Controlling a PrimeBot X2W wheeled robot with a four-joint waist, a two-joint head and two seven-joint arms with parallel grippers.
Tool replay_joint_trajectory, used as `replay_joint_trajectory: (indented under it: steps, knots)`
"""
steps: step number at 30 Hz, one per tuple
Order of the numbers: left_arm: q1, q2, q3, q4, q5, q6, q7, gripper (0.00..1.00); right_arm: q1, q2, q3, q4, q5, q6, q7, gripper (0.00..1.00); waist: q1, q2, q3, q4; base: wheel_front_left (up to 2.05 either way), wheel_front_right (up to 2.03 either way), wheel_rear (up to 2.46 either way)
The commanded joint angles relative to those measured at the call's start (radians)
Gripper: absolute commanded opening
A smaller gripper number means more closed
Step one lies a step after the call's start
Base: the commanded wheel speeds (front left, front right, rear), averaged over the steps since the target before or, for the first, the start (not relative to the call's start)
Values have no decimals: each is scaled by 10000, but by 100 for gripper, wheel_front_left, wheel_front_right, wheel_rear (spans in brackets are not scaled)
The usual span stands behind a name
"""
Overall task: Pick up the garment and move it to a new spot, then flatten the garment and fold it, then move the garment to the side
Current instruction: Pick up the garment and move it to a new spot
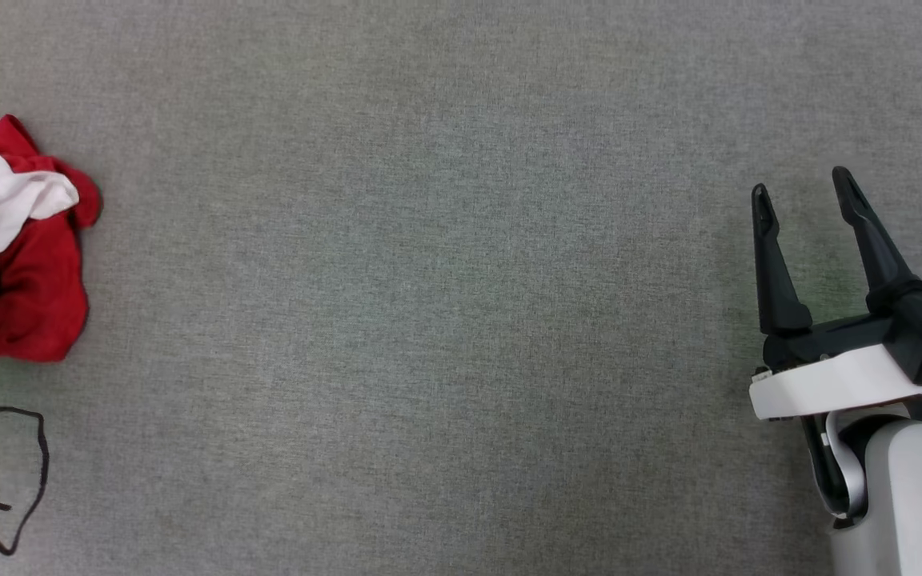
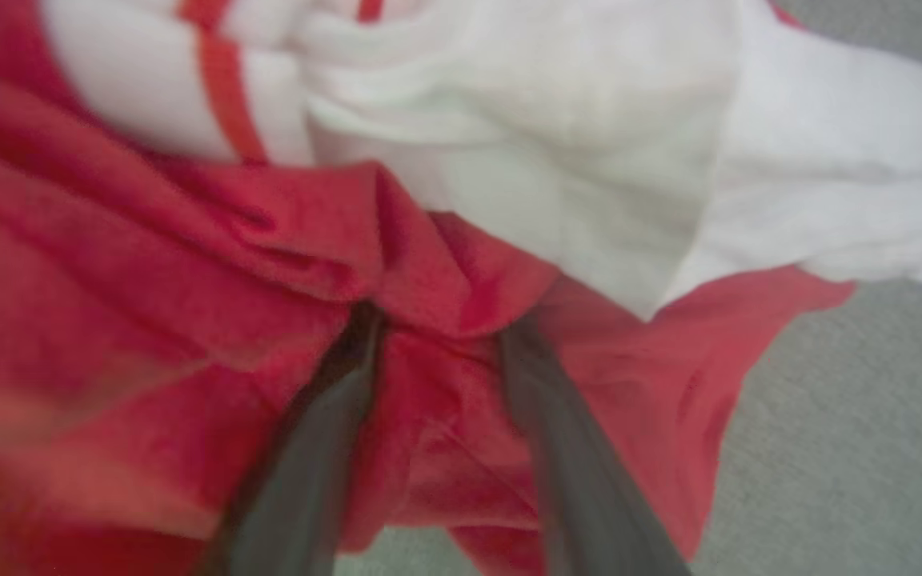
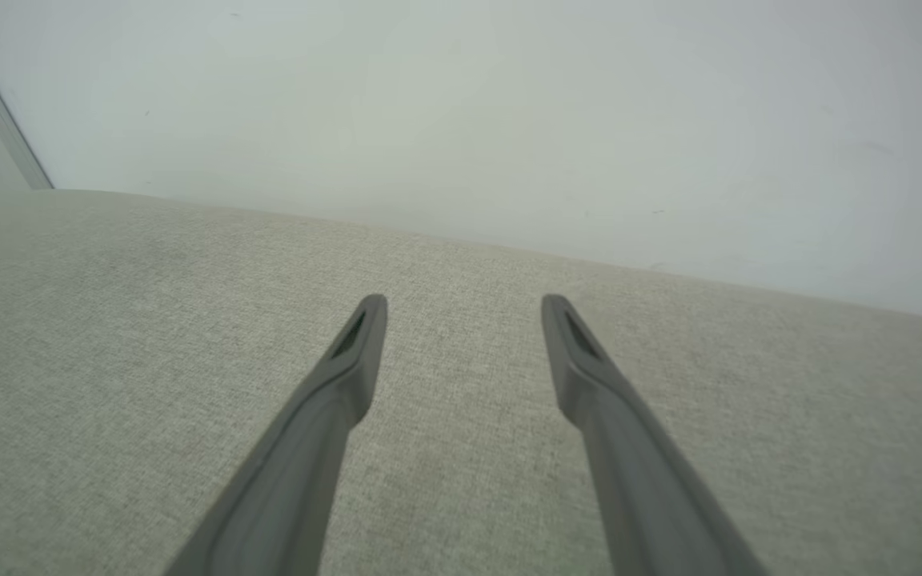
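Left claw (image 2: 442, 320) pokes two dark fingers, set apart, into the crumpled red T-shirt with white sleeves (image 2: 189, 264); a fold hides their tips. That shirt lies at the left edge of the grey cloth surface (image 1: 429, 320). Right claw (image 1: 802, 184) hangs wide open, far away.

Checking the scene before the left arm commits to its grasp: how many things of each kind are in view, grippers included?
Red and white jersey T-shirt, crumpled: 1
Black cord, loose on the grey cloth surface: 1
Grippers: 2, the left gripper with its fingers in the shirt and the right gripper open over bare surface
Total: 4
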Motion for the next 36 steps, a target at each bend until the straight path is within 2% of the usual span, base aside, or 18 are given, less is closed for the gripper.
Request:
replay_joint_trajectory:
  steps: [1, 5, 10, 18, 23, 30, 36]
  knots:
    - [481, -348, -74, 145, 31, 89, 25, 0, 3, 22, -18, 25, 43, -3, -41, 100, -1, 0, -98, 1, 0, 0, 0]
    - [407, 101, -194, -681, 685, 378, -1290, 0, 263, 27, -172, 65, 16, -3, -54, 100, -1, 0, -668, 117, 0, 0, 0]
    - [45, 196, -343, -1095, 1323, 647, -2966, 0, 588, 27, -302, 157, 187, -3, -62, 100, -1, 0, -1430, 281, 0, 0, 0]
    - [-427, 66, -792, -1436, 2092, 647, -5500, 0, 1117, 28, -440, 266, 410, -3, -33, 100, -1, 0, -2804, 357, 0, 0, 0]
    - [-514, -343, -1225, -1462, 2329, 533, -6383, 0, 1587, 27, -554, 246, 579, -3, 75, 100, -1, 0, -3584, 181, 0, 0, 0]
    - [-477, -1205, -2086, -1947, 2576, 318, -6918, 0, 2067, 26, -693, 22, 712, -3, 298, 100, -1, 0, -4170, -413, 0, 0, 0]
    - [-127, -2383, -2912, -2515, 2467, 38, -7330, 0, 2292, 29, -708, -177, 738, -3, 506, 100, -1, 0, -4386, -1221, 0, 0, 0]
